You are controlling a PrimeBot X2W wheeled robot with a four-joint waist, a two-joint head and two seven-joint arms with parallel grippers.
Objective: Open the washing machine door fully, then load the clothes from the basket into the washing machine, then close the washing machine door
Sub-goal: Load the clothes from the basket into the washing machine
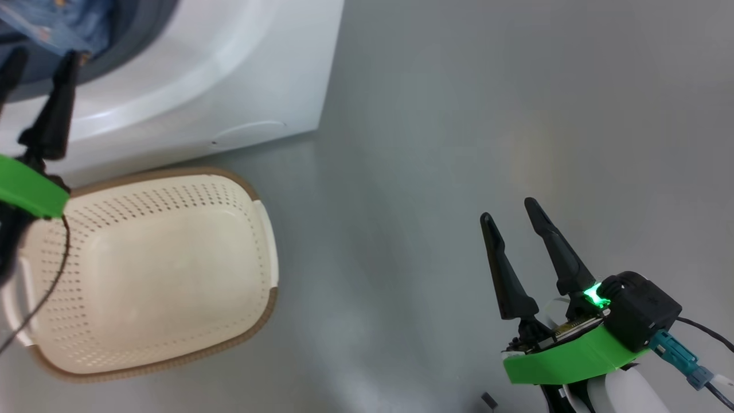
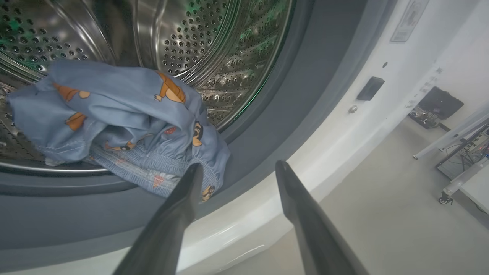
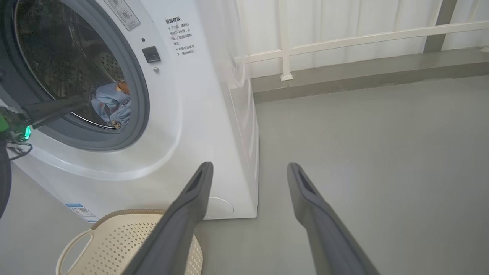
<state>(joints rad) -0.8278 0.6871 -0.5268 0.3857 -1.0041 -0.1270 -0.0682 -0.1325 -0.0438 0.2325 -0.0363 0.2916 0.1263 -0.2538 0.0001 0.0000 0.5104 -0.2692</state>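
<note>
Left gripper (image 2: 238,165): two long dark fingers spread wide, nothing held, poised just outside the drum mouth, tips near the trailing fold of cloth.

Right gripper (image 1: 508,209): likewise spread wide and empty, held low over bare floor, well apart from the machine.

Clothes, light blue fabric printed with orange-brown cartoon figures (image 2: 114,114): bundled on the lower front of the perforated steel drum (image 2: 214,38), one elasticated hem draped out over the grey rubber gasket (image 2: 286,114).

Small cream-white perforated plastic basket with brown woven-look rim (image 1: 166,269): emptied, on the floor just beside the big white boxy front-loading washing machine (image 3: 191,114).

Step judged: loading all but done. The overhanging hem is best nudged deeper first, or it may be pinched in the seal; the door is then to be swung shut. Where the door stands cannot be told.

Surface: smooth grey floor (image 1: 459,115), faintly glossy. A white railing (image 3: 344,38) is noted behind; wheeled equipment (image 2: 458,152) stands further off.
</note>
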